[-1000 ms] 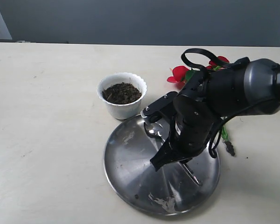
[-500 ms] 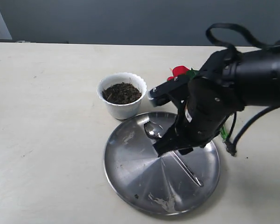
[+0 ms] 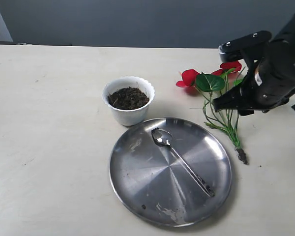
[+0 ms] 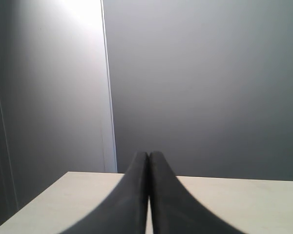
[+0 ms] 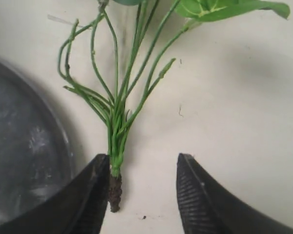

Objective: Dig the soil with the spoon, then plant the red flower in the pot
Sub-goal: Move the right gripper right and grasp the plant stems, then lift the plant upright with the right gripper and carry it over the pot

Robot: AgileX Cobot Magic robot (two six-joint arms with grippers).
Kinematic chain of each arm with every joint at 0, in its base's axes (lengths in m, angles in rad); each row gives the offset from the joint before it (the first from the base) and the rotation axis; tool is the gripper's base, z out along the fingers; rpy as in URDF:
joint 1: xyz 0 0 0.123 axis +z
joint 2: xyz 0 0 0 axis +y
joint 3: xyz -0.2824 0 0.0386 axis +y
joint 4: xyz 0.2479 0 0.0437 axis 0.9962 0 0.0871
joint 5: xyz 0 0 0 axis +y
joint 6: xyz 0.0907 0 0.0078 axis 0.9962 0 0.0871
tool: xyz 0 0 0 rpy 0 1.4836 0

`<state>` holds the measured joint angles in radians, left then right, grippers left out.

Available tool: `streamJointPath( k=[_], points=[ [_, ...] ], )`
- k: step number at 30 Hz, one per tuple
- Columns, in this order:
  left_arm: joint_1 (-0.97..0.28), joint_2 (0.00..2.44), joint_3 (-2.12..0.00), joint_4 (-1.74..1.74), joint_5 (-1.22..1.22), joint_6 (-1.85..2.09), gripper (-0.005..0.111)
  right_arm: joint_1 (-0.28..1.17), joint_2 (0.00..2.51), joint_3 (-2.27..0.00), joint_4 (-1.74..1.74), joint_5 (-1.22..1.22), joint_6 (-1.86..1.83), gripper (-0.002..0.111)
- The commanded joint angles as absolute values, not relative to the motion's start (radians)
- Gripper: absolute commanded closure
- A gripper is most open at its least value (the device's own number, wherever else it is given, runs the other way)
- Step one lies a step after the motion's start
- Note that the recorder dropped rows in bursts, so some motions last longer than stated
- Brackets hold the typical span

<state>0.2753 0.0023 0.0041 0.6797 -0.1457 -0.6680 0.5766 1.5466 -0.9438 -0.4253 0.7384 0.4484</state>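
Observation:
The white scalloped pot (image 3: 129,113) stands on the table, filled with dark soil (image 3: 128,97). The silver spoon (image 3: 181,161) lies loose on the steel plate (image 3: 132,177), its bowl toward the pot. The red flower (image 3: 189,77) lies on the table right of the plate, with its stems (image 5: 118,114) running to a dark root tip (image 5: 115,192). My right gripper (image 5: 144,163) hangs open over the stem end, and the root tip lies well below the fingers (image 5: 90,195). In the exterior view the right gripper (image 3: 236,104) is above the flower's stems. My left gripper (image 4: 149,156) is shut on nothing and faces a grey wall.
The steel plate's rim (image 5: 63,146) lies just beside the root tip. Bare table (image 3: 49,123) stretches left of the pot. The left arm does not show in the exterior view.
My right arm has lifted off the plate and swung right and back, over the flower. The spoon stays where it lay on the plate.

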Motion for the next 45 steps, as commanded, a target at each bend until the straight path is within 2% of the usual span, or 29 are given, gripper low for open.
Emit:
streamJointPath(
  k=[1, 4, 16, 24, 27, 36, 39, 42, 43, 45],
  points=[
    [0.266, 0.0, 0.0, 0.678, -0.15, -0.67, 0.106, 0.445, 1.598, -0.957, -0.181, 0.631, 0.196, 0.065],
    [0.266, 0.0, 0.0, 0.678, -0.15, -0.67, 0.106, 0.408, 1.656, -1.008, -0.102, 0.642, 0.115, 0.065],
    [0.266, 0.0, 0.0, 0.678, -0.15, -0.67, 0.106, 0.408, 1.832, -1.196, -0.107, 0.708, 0.123, 0.065],
    [0.266, 0.0, 0.0, 0.678, -0.15, -0.67, 0.106, 0.408, 1.841, -1.201, -0.134, 0.783, 0.161, 0.064],
    [0.266, 0.0, 0.0, 0.678, -0.15, -0.67, 0.106, 0.408, 1.842, -1.201, -0.156, 0.741, 0.161, 0.055],
    [0.266, 0.0, 0.0, 0.678, -0.15, -0.67, 0.106, 0.408, 1.961, -1.201, -0.192, 0.679, 0.168, 0.055],
    [0.266, 0.0, 0.0, 0.678, -0.15, -0.67, 0.106, 0.408, 1.967, -1.201, -0.201, 0.661, 0.168, 0.071],
    [0.266, 0.0, 0.0, 0.678, -0.15, -0.67, 0.106, 0.408, 1.963, -1.201, -0.219, 0.658, 0.168, 0.103],
    [0.266, 0.0, 0.0, 0.678, -0.15, -0.67, 0.106, 0.408, 1.959, -1.201, -0.219, 0.658, 0.168, 0.108],
    [0.266, 0.0, 0.0, 0.678, -0.15, -0.67, 0.106, 0.408, 1.954, -1.201, -0.219, 0.658, 0.157, 0.108]
  ],
)
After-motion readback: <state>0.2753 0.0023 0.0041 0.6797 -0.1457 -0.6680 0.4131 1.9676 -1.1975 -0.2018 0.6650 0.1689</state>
